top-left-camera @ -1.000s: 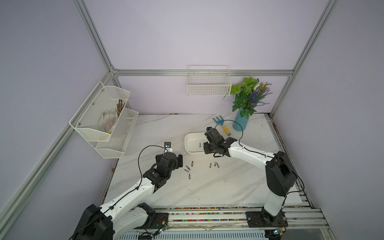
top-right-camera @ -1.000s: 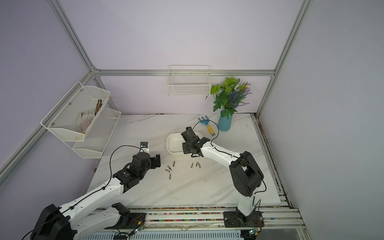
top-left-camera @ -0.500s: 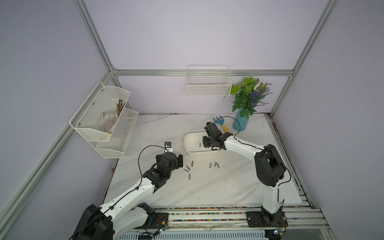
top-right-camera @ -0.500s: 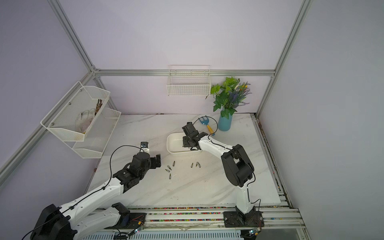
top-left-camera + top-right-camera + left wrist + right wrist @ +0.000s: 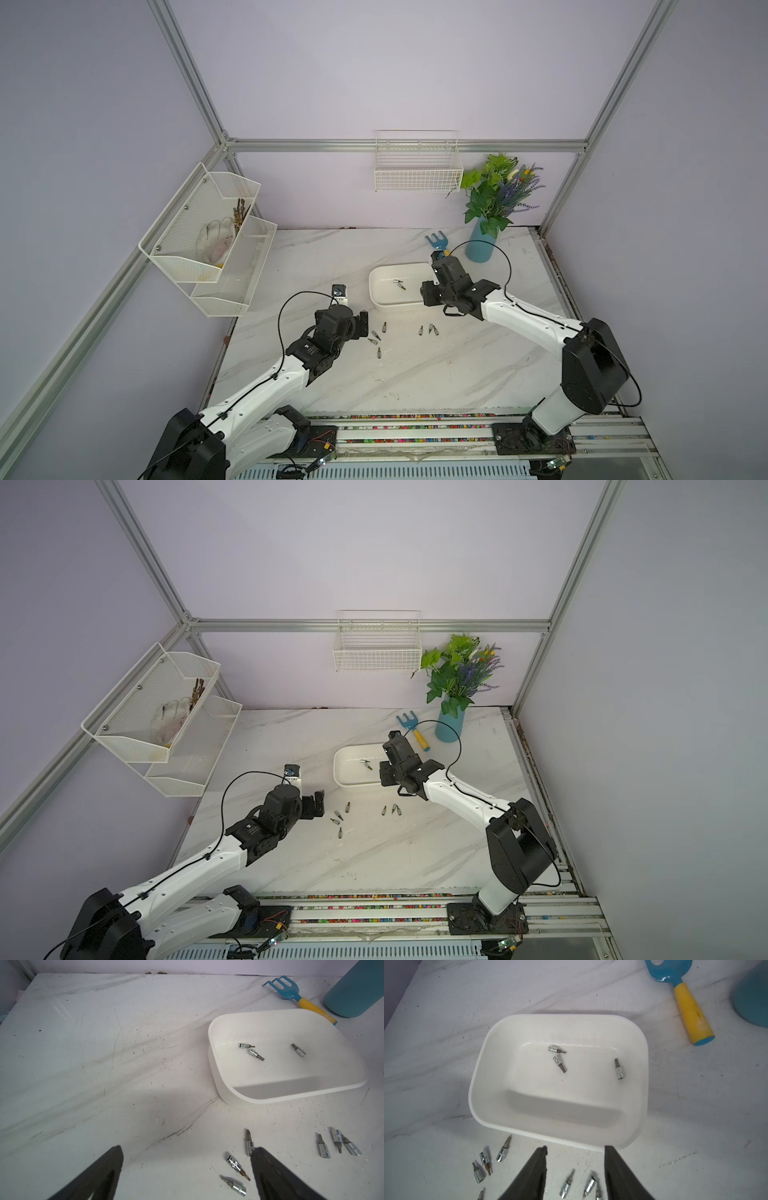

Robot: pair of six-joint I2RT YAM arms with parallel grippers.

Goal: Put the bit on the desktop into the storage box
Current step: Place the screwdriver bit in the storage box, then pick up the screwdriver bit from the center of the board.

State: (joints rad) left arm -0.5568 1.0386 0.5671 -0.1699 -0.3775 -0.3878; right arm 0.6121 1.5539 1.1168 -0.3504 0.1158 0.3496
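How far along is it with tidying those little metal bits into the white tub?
Done: three bits lie in the storage box. In hand: nothing; the right tool and left tool are both open and empty. Left: seven loose bits lie on the desktop.

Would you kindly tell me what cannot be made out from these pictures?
Bits on the table: too small in both top views to tell tips.
Third bit in the box: right arm seems to cover it in both top views.
One loose bit: base behind a finger of the left gripper, left wrist view.
Vase: cut by the edge in both wrist views.
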